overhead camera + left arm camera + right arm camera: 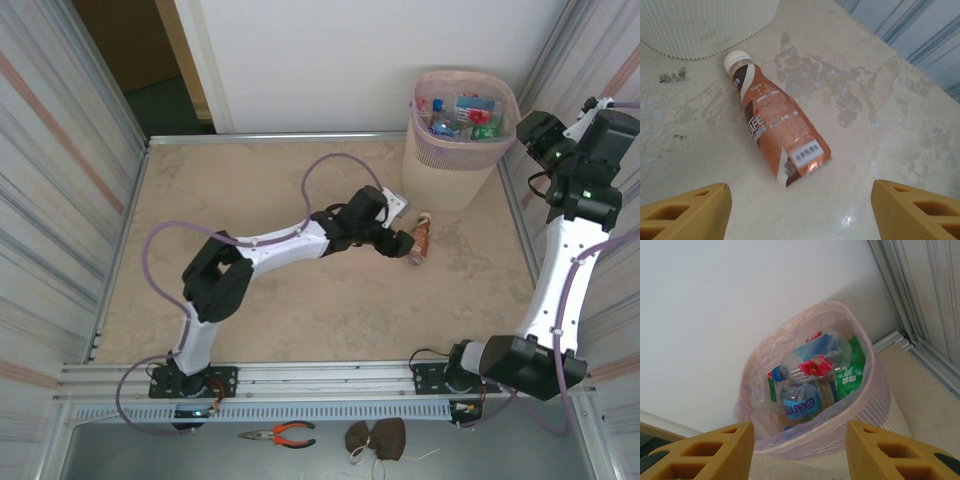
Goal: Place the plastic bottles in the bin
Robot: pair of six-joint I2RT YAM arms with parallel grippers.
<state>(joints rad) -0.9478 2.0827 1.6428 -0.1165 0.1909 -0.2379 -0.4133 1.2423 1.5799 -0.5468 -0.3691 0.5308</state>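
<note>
**Grasp notes: brown bottle on the table**

The brown bottle (777, 127) lies on its side on the table (880, 100), near the bin (700, 25), with its white cap (736, 60) toward the bin. My left gripper (801, 202) hovers just short of the bottle's base, jaws apart with nothing between them. My right gripper (800, 445) hangs just to the right of the bin, jaws apart and empty. Other bottles (802, 385) lie inside.

Expect a light, thin-walled body that rolls and dents, with a glossy, slippery surface. It is possibly empty; I cannot tell from here. Grip across the mid-body, square to its length.
</note>
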